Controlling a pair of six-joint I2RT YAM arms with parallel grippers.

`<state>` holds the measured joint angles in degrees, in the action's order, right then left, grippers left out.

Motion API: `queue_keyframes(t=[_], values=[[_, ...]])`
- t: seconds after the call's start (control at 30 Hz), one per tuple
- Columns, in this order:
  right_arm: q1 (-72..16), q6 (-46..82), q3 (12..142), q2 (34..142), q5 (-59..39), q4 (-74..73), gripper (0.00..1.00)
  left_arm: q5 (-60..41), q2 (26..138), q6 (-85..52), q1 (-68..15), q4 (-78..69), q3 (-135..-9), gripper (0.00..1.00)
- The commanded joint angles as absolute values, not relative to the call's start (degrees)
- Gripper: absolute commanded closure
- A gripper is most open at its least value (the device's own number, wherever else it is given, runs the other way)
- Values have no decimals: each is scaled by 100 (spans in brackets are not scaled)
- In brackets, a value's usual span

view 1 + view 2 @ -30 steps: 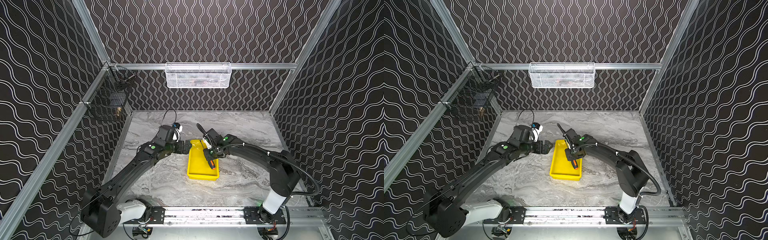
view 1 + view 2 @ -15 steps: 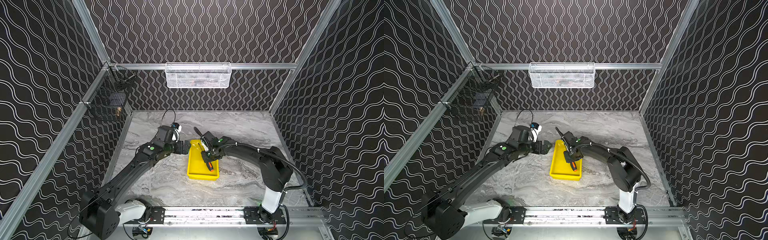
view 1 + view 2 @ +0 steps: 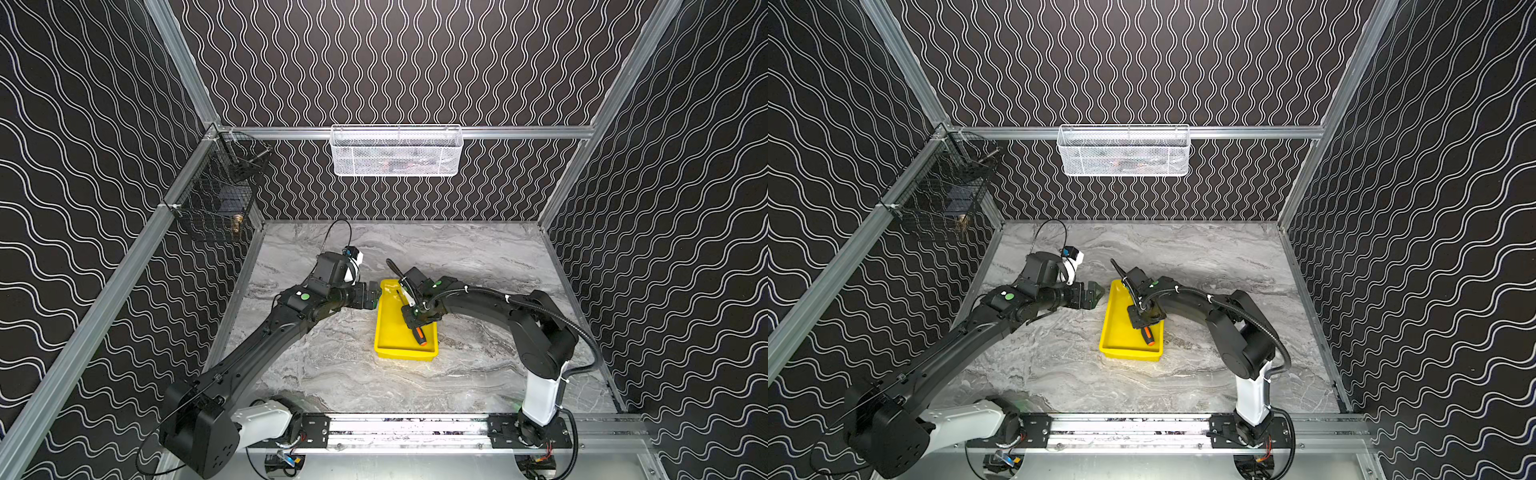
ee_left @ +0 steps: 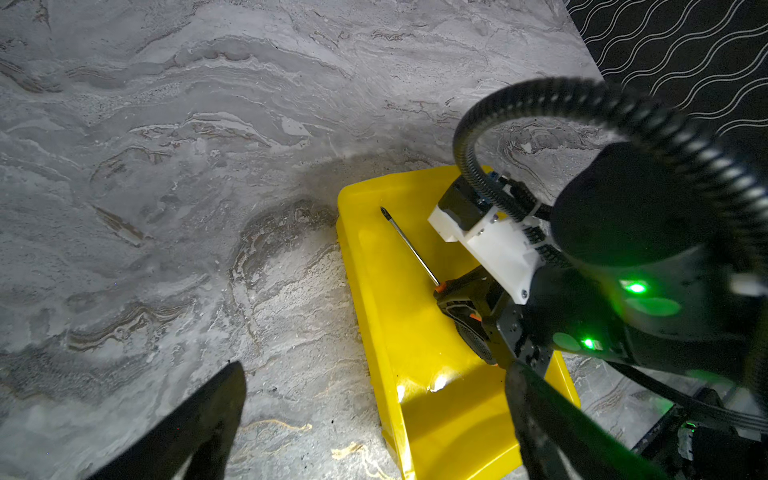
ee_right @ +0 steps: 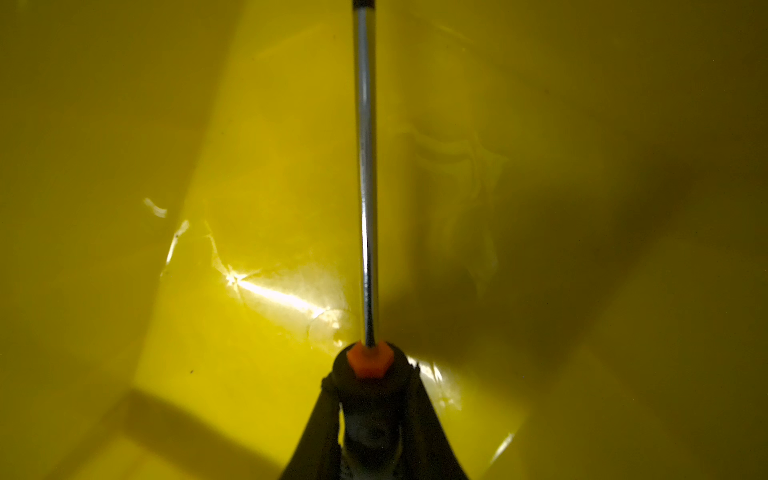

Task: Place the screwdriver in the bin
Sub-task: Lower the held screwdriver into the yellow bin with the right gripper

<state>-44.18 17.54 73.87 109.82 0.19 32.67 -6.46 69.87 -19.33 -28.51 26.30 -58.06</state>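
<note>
Marble table: we've eased the screwdriver further into the bin. Right gripper still clenches its handle, left gripper spread, idle. Release remains.

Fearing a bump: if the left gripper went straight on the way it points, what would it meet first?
Likely the bin, its side wall near the far corner. The left gripper is just beside it; whether it would clear the rim is unclear.

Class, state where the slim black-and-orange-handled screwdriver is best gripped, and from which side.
Grip the screwdriver by its thick handle, from above, jaws across its width: the shaft is thin, and it runs lengthwise in the shallow yellow plastic bin, whose walls block sideways approaches.
</note>
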Motion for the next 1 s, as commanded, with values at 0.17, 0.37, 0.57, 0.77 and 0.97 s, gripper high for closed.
queue_keyframes(t=[0.17, 0.37, 0.57, 0.77, 0.97], values=[[-4430, 1837, 7276, 11030, 70, 3059, 83, -589, 7020, -1927, -2864, 2617, -5801, 1], [-4430, 1824, 7286, 11039, 83, 3058, 78, -550, 7014, -1929, -2857, 2619, -5784, 1], [-4430, 1828, 7277, 11004, 80, 3059, 69, -519, 7016, -1925, -2856, 2636, -5783, 1], [-4430, 1839, 7323, 10903, 100, 3099, 56, -484, 7003, -1924, -2857, 2645, -5779, 1], [-4430, 1830, 7417, 10615, 103, 3196, 50, -457, 6998, -1916, -2856, 2663, -5783, 1]])
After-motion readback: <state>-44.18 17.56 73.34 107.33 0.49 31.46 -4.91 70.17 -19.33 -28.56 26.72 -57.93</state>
